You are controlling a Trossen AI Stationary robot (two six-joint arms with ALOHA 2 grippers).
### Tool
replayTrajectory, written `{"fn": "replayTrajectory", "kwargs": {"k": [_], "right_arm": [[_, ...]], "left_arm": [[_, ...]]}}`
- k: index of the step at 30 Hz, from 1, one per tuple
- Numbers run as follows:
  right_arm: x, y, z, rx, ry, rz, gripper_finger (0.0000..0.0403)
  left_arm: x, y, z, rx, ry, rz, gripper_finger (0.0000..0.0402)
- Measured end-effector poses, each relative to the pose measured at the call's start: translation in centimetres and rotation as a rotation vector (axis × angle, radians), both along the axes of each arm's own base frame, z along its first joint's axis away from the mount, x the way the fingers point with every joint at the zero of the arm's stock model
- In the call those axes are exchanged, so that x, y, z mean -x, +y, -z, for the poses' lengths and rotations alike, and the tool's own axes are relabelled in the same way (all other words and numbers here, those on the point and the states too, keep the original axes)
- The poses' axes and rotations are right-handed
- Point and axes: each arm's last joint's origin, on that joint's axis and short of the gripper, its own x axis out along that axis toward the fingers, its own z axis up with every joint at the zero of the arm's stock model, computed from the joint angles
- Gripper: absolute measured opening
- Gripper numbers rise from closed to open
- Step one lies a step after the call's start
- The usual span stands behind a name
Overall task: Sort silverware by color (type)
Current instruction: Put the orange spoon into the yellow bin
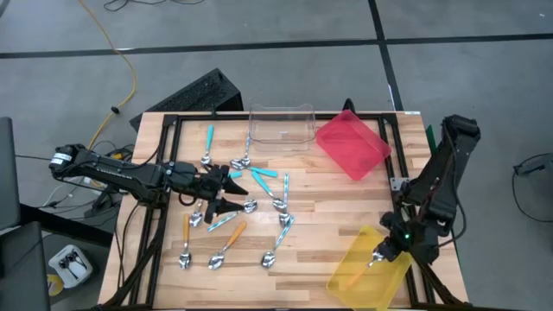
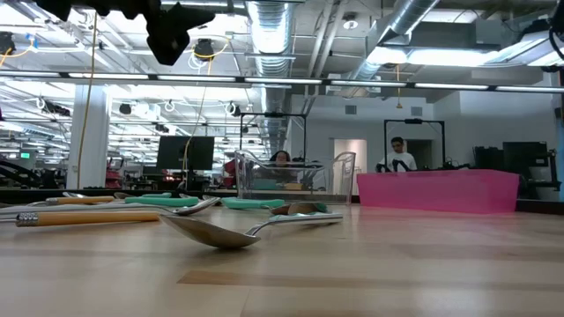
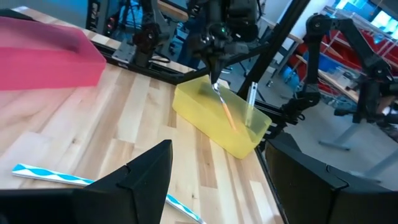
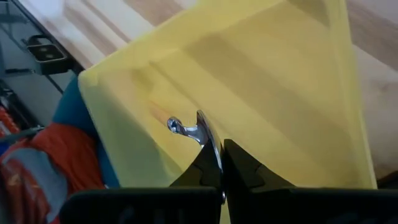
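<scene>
- The right gripper (image 1: pixel 378 257) hangs over the yellow tray (image 1: pixel 390 276) at the near right corner of the table (image 1: pixel 328 216), its fingers pressed together on an orange-handled spoon (image 1: pixel 359 274).
- That spoon hangs down from the fingertips into the yellow tray; in the left wrist view its thin orange handle (image 3: pixel 226 114) slants down into the tray.
- In the right wrist view the shiny metal end of the spoon (image 4: pixel 186 129) sticks out just past the closed dark fingers, over the yellow tray (image 4: pixel 280 93).
- The left gripper (image 1: pixel 232 195) reaches in from the left over the middle of the table, fingers spread wide and holding nothing.
- The other spoons (image 1: pixel 259 216) lie scattered on the wood around and just beside the left gripper, between the left edge and the table's middle.
- They have shiny metal bowls and thin plastic handles: orange, teal or light blue.
- A teal spoon (image 1: pixel 207 145) lies to the far left; two orange ones (image 1: pixel 226 246) lie near the front.
- A light blue handle (image 3: pixel 50 175) lies on the wood just by the left gripper's fingers (image 3: pixel 146 180).
- A clear tray (image 1: pixel 281 128) stands at the far edge; a red tray (image 1: pixel 352 145) lies just right of it.
- In the low view a spoon (image 2: pixel 220 231) lies bowl forward on the table, and people (image 2: pixel 398 157) show far behind.
</scene>
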Motion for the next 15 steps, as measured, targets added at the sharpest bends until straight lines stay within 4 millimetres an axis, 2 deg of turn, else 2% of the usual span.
{"fn": "replayTrajectory", "kwargs": {"k": [15], "right_arm": [[-0.6,-1.0,1.0,0.034,0.122,0.013,0.0022]], "left_arm": [[0.0,0.0,0.0,-0.002,0.000,-0.010,0.0241]]}}
